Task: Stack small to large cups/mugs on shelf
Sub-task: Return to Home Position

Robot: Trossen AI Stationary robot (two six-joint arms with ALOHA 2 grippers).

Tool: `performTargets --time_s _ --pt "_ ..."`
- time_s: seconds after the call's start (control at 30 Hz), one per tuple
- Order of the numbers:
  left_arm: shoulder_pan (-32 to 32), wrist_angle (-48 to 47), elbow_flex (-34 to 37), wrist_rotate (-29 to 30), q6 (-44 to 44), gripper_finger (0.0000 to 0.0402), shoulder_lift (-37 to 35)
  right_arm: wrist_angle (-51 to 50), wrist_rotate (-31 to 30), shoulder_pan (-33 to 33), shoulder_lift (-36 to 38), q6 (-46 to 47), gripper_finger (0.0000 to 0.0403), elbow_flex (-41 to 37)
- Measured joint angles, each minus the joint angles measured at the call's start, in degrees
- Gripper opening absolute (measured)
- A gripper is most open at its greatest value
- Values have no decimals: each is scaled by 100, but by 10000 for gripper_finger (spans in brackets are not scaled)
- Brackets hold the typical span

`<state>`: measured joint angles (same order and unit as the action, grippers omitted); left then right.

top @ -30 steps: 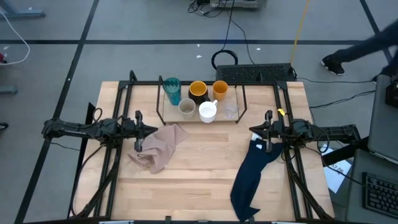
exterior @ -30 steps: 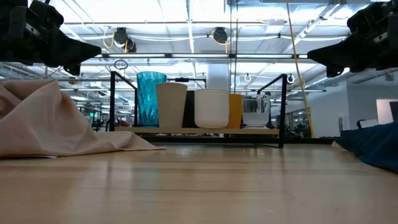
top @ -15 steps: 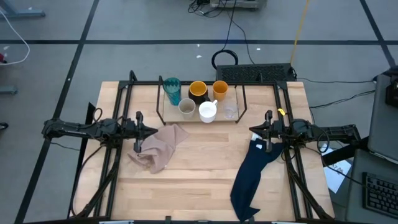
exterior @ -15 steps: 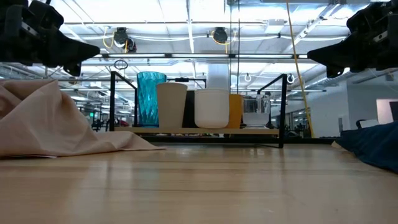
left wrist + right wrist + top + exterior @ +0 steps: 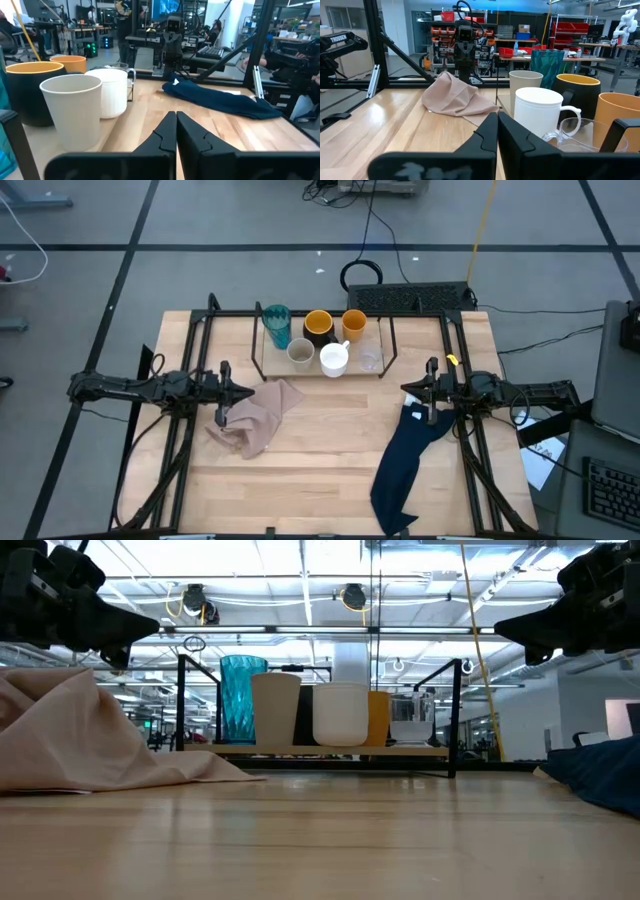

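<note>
Two dark arms lie stretched out level in the high view, facing each other from opposite sides. The left arm (image 5: 130, 388) reaches inward from the left. Its left gripper (image 5: 244, 391) points toward the middle, the two fingers (image 5: 162, 135) pressed together with only a thin seam between them. The right arm (image 5: 520, 392) mirrors it from the right, and the right gripper (image 5: 406, 391) also points inward, fingers (image 5: 512, 137) closed tip to tip. In the low view, both wrists hang at the upper corners.
</note>
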<state>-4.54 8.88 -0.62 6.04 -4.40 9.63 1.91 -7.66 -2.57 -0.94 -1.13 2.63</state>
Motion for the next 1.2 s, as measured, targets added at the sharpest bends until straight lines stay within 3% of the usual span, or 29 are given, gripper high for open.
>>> performTargets --time_s 0.47,1.2 --pt "0 -9 0 0 88 31 1 1 22 0 -1 0 0 1" --pt "0 -8 0 2 93 33 0 2 33 0 -1 0 0 0"
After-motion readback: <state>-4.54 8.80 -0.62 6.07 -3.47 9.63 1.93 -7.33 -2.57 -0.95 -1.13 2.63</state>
